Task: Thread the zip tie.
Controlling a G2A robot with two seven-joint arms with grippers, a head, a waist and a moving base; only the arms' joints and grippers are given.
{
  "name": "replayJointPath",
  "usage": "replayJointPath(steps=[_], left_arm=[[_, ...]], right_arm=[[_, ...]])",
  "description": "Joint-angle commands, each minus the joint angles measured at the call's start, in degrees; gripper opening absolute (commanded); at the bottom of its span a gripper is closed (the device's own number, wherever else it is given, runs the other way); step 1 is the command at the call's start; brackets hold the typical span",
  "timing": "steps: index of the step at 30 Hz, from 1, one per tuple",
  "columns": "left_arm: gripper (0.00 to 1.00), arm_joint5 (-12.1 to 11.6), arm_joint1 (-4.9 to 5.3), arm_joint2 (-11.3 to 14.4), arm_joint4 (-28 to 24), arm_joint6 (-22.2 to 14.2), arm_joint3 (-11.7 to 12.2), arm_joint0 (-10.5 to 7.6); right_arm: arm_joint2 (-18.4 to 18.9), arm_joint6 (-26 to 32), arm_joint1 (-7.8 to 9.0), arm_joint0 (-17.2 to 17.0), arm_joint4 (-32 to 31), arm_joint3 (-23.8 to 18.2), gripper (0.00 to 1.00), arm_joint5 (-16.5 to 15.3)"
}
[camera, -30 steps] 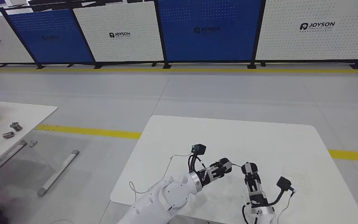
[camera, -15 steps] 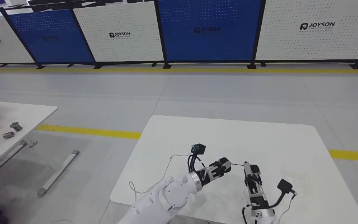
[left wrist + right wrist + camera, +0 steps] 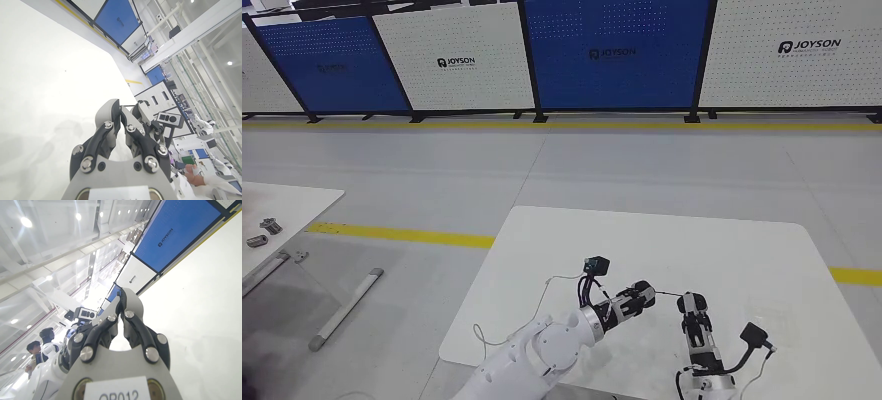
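A thin black zip tie stretches level between my two grippers, well above the white table near its front edge. My left gripper is shut on one end; in the left wrist view the strap leaves its closed fingertips and runs to the right gripper close beyond. My right gripper is shut on the other end, and a small black piece of the tie sticks out at its closed tip.
The table's bare surface stretches away behind and to both sides of the grippers. On the floor at the left lies a grey bar, beside a second table with small metal parts. Blue and white panels line the back.
The right arm has shifted a little, its gripper edging sideways and back. The left arm has kept still. Both grippers stay shut on the tie.
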Motion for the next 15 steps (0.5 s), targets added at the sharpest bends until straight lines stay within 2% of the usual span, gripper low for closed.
replayJointPath(steps=[1, 7, 15], left_arm=[[0.0, -0.08, -0.01, -0.02, -0.02, -0.01, -0.1, 0.06], [0.0, -1.33, 0.04, 0.17, 0.78, 0.03, -1.06, 0.54], [0.0, -2.16, 0.16, 0.1, 1.36, -0.64, -1.2, 0.82]], right_arm=[[-0.18, -0.22, 0.12, 0.06, 0.06, -0.01, 0.0, 0.0], [-0.72, 0.99, 0.52, 0.4, 0.86, -0.05, 0.0, 0.0], [-0.42, 3.38, 1.06, 0.88, 3.14, 0.01, 0.0, 0.0]])
